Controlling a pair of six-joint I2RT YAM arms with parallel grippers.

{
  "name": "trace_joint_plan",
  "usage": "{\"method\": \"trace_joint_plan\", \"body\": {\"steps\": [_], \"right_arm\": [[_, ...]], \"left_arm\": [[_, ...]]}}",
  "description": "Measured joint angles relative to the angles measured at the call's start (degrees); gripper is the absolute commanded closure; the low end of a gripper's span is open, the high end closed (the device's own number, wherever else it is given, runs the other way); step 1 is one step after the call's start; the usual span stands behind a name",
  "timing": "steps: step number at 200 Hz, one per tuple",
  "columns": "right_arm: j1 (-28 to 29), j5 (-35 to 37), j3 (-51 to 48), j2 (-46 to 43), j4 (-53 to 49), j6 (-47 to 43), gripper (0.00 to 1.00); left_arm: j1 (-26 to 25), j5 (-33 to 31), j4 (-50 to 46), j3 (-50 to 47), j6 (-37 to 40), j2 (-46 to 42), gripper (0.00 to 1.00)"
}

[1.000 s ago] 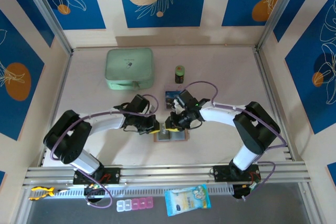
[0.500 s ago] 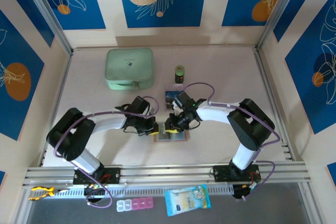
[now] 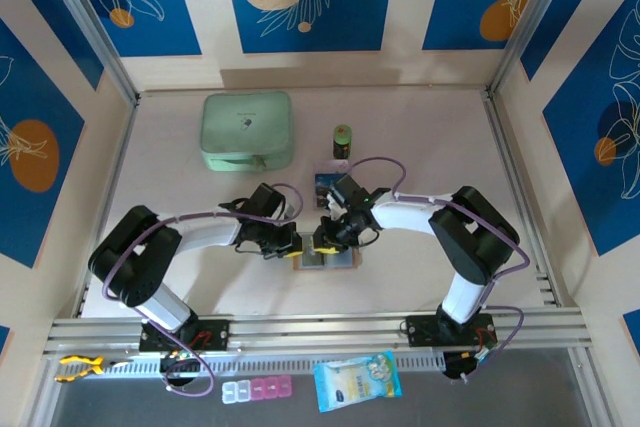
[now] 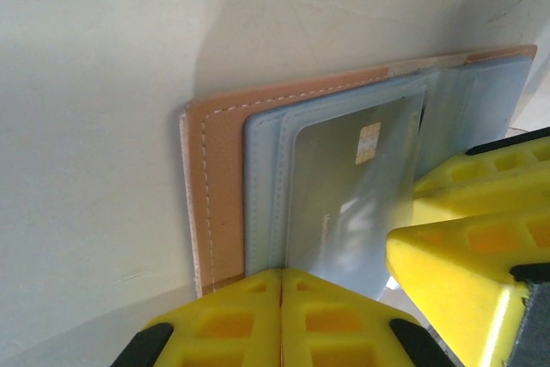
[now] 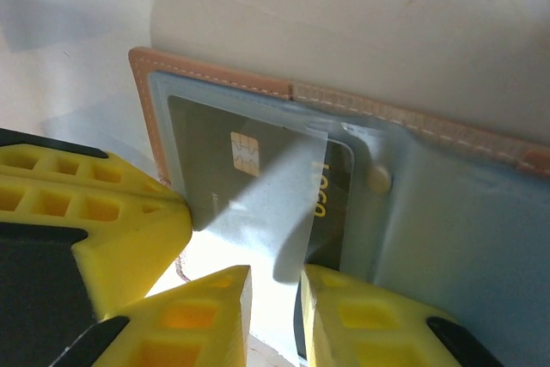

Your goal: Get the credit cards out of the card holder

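Note:
The salmon card holder (image 3: 341, 261) lies open on the table in front of both arms. Its stitched edge (image 4: 215, 186) and grey pockets show close up. My left gripper (image 3: 297, 247) is shut and empty, its tips (image 4: 281, 285) pressing on the holder's near edge. A grey credit card (image 5: 215, 161) with a gold chip sticks out of its pocket, askew. My right gripper (image 5: 275, 298) is part open at that card's near end, with a narrow gap left between the jaws. Another dark card (image 5: 333, 212) stays in the pocket behind it. One more card (image 3: 327, 185) lies on the table beyond the holder.
A mint-green zip case (image 3: 247, 130) sits at the back left, with a small dark bottle (image 3: 342, 140) to its right. In front of the rail lie a pill box (image 3: 257, 389) and a blue packet (image 3: 357, 380).
The right arm's elbow has swung a little to the left. Both grippers stay at the card holder, and the left arm has hardly moved.

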Motion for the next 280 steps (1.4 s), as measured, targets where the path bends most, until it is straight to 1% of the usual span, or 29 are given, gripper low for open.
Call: {"method": "trace_joint_plan", "body": {"steps": [45, 114, 163, 226, 280], "right_arm": [[0.74, 3.21, 2.08, 0.66, -3.67, -1.14, 0.76], [0.83, 5.75, 3.45, 0.63, -7.10, -2.80, 0.76], [0.83, 6.05, 3.54, 0.50, -7.56, -3.28, 0.76], [0.70, 7.39, 3.50, -2.29, -8.61, -3.26, 0.76], [-0.52, 7.26, 2.62, -3.63, -8.17, -3.23, 0.76]], "left_arm": [[0.00, 0.00, -0.04, 0.00, 0.04, 0.00, 0.92], [0.00, -0.02, -0.04, 0.00, 0.22, 0.00, 0.92], [0.00, -0.04, -0.52, 0.24, 1.07, 0.00, 0.92], [0.00, -0.04, -3.48, 2.03, 1.31, -0.24, 0.92], [-0.83, -0.04, -3.76, 4.57, 1.31, -0.26, 0.94]]}}
